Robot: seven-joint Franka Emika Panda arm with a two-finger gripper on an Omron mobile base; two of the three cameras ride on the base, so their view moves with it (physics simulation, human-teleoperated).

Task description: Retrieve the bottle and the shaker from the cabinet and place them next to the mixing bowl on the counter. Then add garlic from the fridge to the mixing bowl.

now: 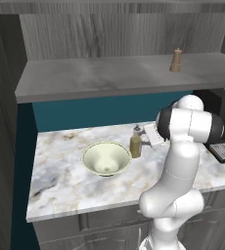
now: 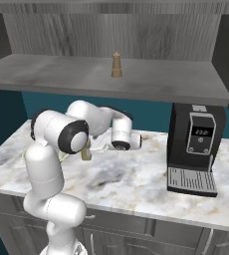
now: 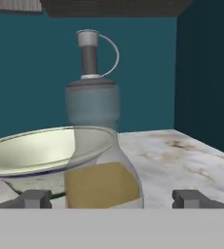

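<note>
From the left base view, the bottle [image 1: 136, 144] stands upright on the table [image 1: 60, 180], just right of the bowl [image 1: 106, 158]; the shaker [image 1: 176, 60] waits on the cabinet [image 1: 109, 78] shelf. Right base view: the arm hides most of the bottle. Hand view: fingers [image 3: 36, 199] spread wide, bottle between them, apparently released.

teal wall [image 1: 109, 110] behind, black coffee machine [image 2: 196, 149] at right.

The amber bottle [image 1: 136, 144] stood upright on the marble counter [image 1: 60, 185], just beside the cream-green mixing bowl [image 1: 106, 158]; the tan shaker [image 1: 176, 60] stood on the cabinet [image 1: 109, 78] shelf.
</note>
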